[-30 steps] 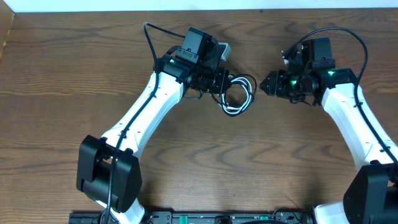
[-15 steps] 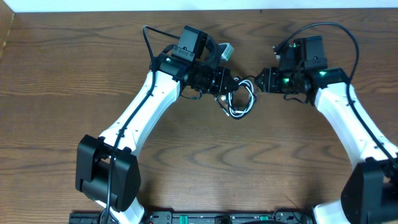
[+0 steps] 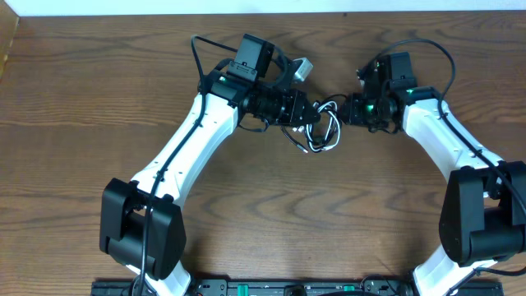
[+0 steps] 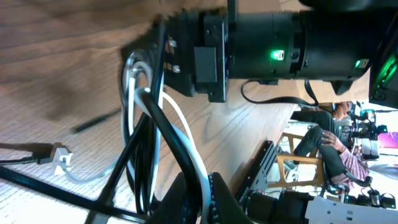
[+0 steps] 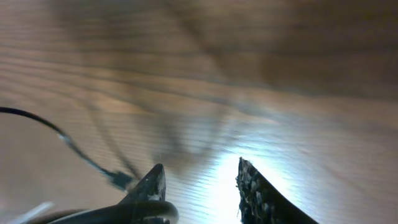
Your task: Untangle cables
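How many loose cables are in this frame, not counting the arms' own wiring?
2. The white cable and the black cable are looped together between the left tool and the right tool. No others show.

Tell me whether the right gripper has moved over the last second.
Yes. The right gripper shifted left, toward the cables, nearer beneath the dark spot at the back of the table.

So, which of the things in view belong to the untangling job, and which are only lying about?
Belong to the job: thin white cord; thin black cord; left gripper, holding both; right gripper, open beside them.
Only there: brown wooden table; thick black wire along the left arm; seated person in the left wrist view's background.
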{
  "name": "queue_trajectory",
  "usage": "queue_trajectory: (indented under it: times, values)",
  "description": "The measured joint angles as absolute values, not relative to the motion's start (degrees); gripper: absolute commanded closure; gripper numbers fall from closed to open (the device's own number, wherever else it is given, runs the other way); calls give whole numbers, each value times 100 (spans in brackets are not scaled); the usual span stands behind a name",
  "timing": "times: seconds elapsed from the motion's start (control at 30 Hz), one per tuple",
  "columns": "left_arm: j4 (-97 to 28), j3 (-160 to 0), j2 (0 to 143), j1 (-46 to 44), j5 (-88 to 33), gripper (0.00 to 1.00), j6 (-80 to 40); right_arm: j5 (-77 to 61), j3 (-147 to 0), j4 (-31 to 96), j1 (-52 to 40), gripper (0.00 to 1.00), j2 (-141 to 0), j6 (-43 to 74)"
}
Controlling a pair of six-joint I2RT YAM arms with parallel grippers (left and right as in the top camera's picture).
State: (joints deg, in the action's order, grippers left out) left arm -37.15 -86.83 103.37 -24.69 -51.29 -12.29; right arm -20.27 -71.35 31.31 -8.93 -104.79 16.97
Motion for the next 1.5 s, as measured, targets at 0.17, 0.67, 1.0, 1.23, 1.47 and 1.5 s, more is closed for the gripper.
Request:
queue_trajectory:
  times: [0.17,0.67,1.0,1.23,1.47,1.5]
  values:
    - [-3865,-8683,10337,-2169,-4595,92,-1238,-311,-7150,4342,-639,79,-10473,2307]
    - [-4814,-8683,10337,-1769,-1824,93,-1175,687,-7144,5094,211,99,-10475,2657]
    - [-5288,-8683,10337,-1793,-143,92,-1304,-99,-7144,5264,888,98,-10475,2484]
    - [-4945,-8683,10311,-1566,121,93,-1048,-1116,-7194,5098,1238,59,-10475,1341]
    - [-4119,-8683,9686,-1660,-1068,93,-438,-2290,-7957,5430,1247,39,-10431,602]
    - [-3990,-8683,9542,-1669,-1278,93,-416,-2528,-8053,5433,1245,38,-10385,515]
